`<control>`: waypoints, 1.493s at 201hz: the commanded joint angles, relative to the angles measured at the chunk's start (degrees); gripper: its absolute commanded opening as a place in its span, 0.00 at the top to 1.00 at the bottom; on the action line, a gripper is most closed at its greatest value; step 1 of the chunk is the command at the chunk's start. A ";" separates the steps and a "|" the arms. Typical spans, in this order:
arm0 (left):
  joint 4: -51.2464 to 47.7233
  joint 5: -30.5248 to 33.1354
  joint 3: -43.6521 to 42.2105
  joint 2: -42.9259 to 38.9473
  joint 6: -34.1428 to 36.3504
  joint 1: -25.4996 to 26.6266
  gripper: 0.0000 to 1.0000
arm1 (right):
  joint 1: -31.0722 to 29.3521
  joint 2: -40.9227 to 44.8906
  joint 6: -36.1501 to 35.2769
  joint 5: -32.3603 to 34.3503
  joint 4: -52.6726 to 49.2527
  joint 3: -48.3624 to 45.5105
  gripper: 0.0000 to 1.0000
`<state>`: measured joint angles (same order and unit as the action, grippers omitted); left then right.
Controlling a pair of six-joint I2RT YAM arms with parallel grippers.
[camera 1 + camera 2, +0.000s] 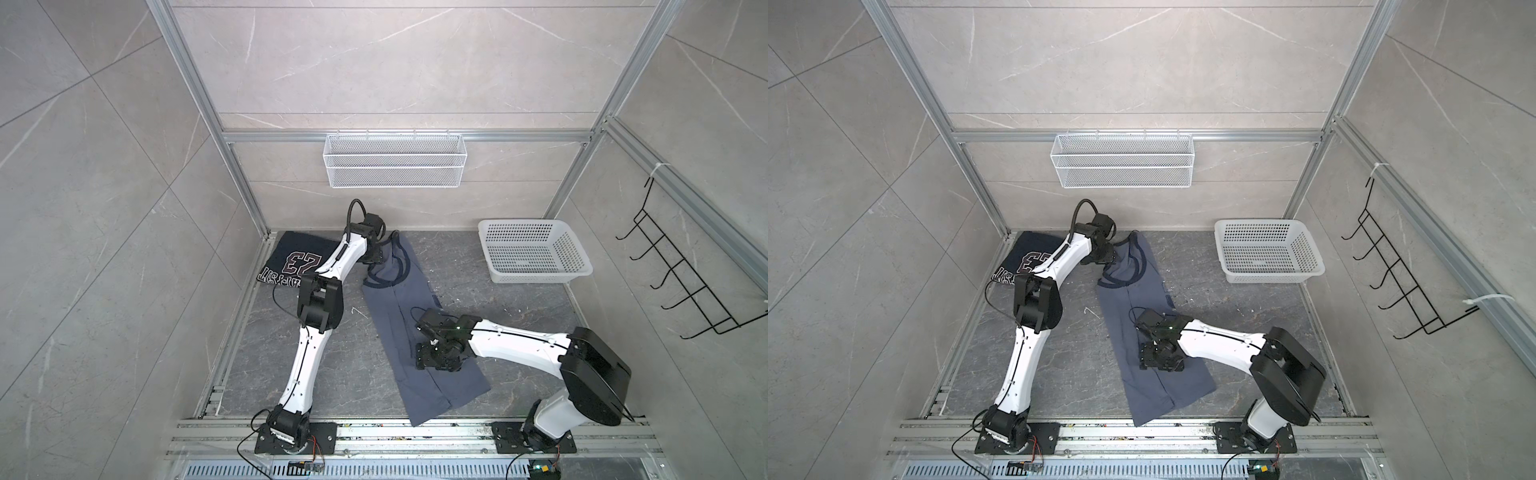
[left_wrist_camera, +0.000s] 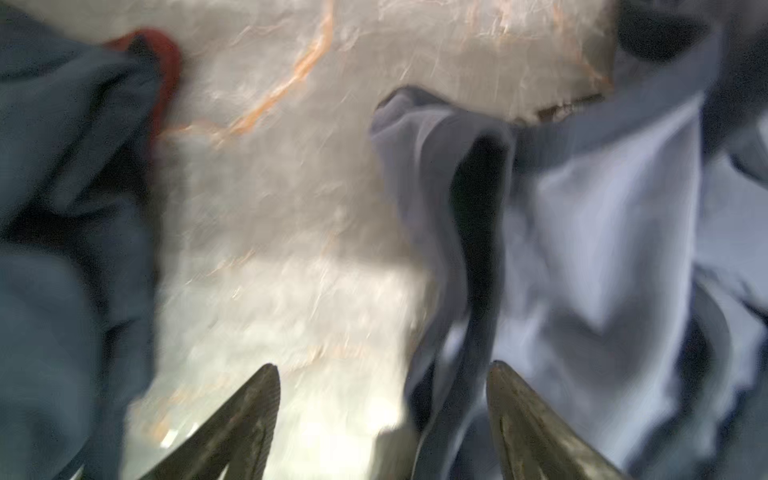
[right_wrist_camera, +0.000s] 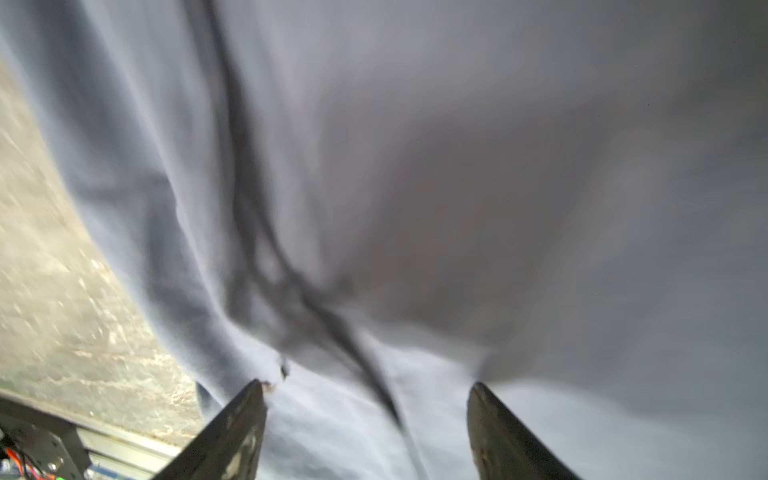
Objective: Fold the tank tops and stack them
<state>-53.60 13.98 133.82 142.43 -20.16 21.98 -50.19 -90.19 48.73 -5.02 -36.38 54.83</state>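
**Blue top** (image 1: 395, 328): lies on the table (image 1: 507, 332) near the middle, doubled lengthwise into a long strip. It runs at a slant from the near edge toward the back. The hem end reaches the near rail. The strap end, with dark trim, lies loose and rumpled at the far end. The cross folds are not yet made.

**Navy top** (image 1: 291, 254): folded into a compact block in the far left corner, "23" print upward. It is apart from the blue top, with bare table between them. Maroon trim shows at its edge in the left wrist view.

**Handling (judgement):** thin knit cloth, light, limp, no stiffness of its own. Lifted by one point it would sag and the lengthwise fold would fall open. The straps are loose loops and may snag a finger. Best hold: both corners of one end together, pinching through all layers, then carry that end over the other. The hem end gives the cleaner edge.

**Left gripper** (image 2: 383, 368): low at the strap end of the blue top, jaws spread. A fold of strap cloth lies between them, close to one finger, but is not pinched. Holds nothing. The view is blurred.

**Right gripper** (image 3: 369, 384): over the lower half of the blue top, close above the cloth, jaws spread wide, nothing clamped.

**Surroundings:** a white basket (image 1: 536, 278) stands at the far right, well apart from both tops. No cloth shows in it.
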 commanded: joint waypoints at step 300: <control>9.86 -21.71 13.93 6.55 -3.52 1.84 0.35 | -12.35 -1.80 -5.29 4.25 1.04 8.11 0.37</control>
<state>-40.71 -4.27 146.04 155.37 -23.66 23.46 -62.61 -93.76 44.23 -3.05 -36.03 59.46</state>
